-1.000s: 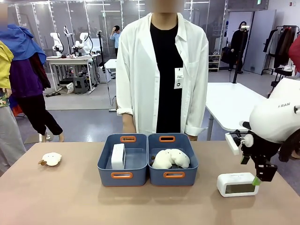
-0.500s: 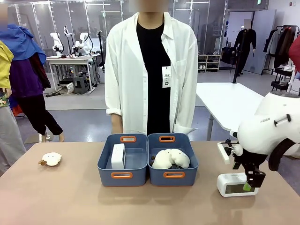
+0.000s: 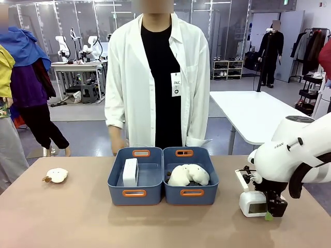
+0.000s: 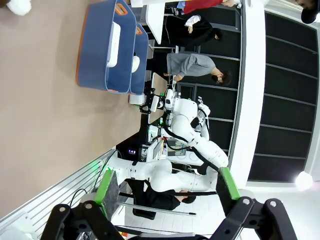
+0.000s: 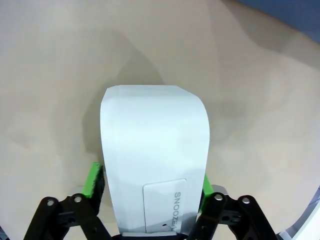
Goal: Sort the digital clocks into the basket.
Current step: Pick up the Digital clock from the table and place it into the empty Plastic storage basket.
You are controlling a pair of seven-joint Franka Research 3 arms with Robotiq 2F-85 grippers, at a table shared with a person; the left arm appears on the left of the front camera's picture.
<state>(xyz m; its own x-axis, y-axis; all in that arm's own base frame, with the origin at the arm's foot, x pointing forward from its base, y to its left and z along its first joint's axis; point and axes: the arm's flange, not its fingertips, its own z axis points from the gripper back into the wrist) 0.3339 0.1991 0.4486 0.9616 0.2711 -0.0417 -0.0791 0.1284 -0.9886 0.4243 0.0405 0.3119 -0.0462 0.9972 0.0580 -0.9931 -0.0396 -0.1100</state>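
Observation:
One white digital clock with a grey-green face stands on the table at the right. My right gripper has come down over it. In the right wrist view the green pads are on both sides of that digital clock, but the gripper is not yet shut on it. A second digital clock stands on edge inside the left blue basket. In the left wrist view my left gripper hangs open in the air, far from the basket.
A second blue bin beside the basket holds a white plush toy. Another plush toy lies on the table at the far left. A person in a white coat stands behind the bins, one hand near the basket's far edge.
My right gripper dropped down over the clock on the right and began to close around it. The person stepped toward the picture's left.

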